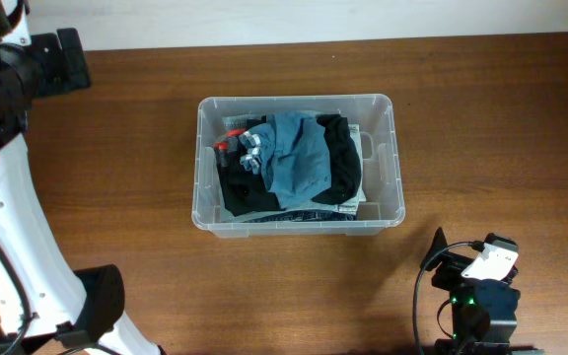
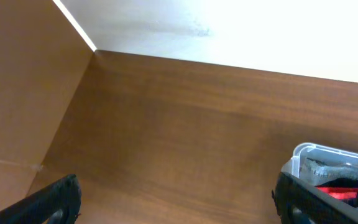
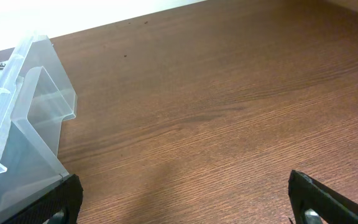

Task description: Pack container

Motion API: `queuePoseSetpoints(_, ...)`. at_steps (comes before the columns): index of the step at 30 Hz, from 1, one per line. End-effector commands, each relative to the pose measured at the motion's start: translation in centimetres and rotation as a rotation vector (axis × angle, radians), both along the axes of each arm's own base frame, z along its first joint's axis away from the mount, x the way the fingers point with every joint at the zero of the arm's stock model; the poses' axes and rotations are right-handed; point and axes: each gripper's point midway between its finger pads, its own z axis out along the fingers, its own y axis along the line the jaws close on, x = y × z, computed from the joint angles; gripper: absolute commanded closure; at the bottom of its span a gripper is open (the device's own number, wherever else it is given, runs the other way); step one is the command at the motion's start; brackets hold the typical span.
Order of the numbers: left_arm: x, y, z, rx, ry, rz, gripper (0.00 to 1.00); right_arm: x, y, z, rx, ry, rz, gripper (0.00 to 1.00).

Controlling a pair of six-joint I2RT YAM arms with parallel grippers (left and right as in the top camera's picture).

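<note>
At the middle of the worktop (image 1: 491, 118): the container (image 1: 203, 168), well apart from both arms. Left hand (image 2: 179, 205) is off at the far left, fingers spread wide with nothing between them. Right hand (image 3: 188, 205) is near the front right, likewise spread and empty.

Risks, as we judge them:
- The bin looks like light, thin-walled plastic on smooth varnished wood. A push on one side would likely skate or tip it.
- The blue cloth (image 1: 299, 158) lies crumpled over black fabric (image 1: 338, 163). A finger going in could snag a loose fold and drag it over the rim.
- The clear walls give poor edges to aim by.

Materials:
- The bin is see-through and rectangular, with rounded corners, a thick lip and a moulded recess at one end.
- The cloth is soft, matte and limp.
- A small red item (image 1: 221, 145) and a grey piece (image 1: 252, 146) sit at the left end; we cannot identify either.
</note>
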Motion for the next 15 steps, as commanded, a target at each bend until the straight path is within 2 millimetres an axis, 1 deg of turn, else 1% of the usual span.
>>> queuePoseSetpoints(1, -3.5, -0.2, 1.6, 0.001, -0.019, 0.013, 0.01, 0.0, -0.1, -0.3, 0.012, 0.003, -0.006, 0.02)
queuePoseSetpoints(3, -5.2, -0.1, 2.2, 0.024, -0.027, 0.018, 0.01, 0.0, -0.1, -0.3, 0.012, 0.003, -0.006, 0.02)
queuePoseSetpoints(4, -5.7, -0.1, 2.5, 0.025, -0.043, 0.018, 0.01, 0.0, -0.1, -0.3, 0.012, 0.003, -0.006, 0.02)
queuePoseSetpoints(7, -6.8, -0.3, 3.4, 0.037, -0.132, 0.017, 0.01, 0.0, -0.1, -0.3, 0.012, 0.003, -0.006, 0.02)
queuePoseSetpoints(9, -7.3, -0.3, 3.3, 0.060, -0.179, 0.002, 0.01, 0.0, -0.1, -0.3, 0.012, 0.003, -0.006, 0.02)
queuePoseSetpoints(12, -7.9, -1.1, 2.0, 0.125, -0.240, -0.088, 0.01, 0.0, -0.1, -0.3, 0.012, 0.003, -0.006, 0.02)
queuePoseSetpoints(15, -8.5, -2.5, -0.4, 0.149, -0.283, -0.189, 0.01, 0.0, -0.1, -0.3, 0.012, 0.003, -0.006, 0.02)
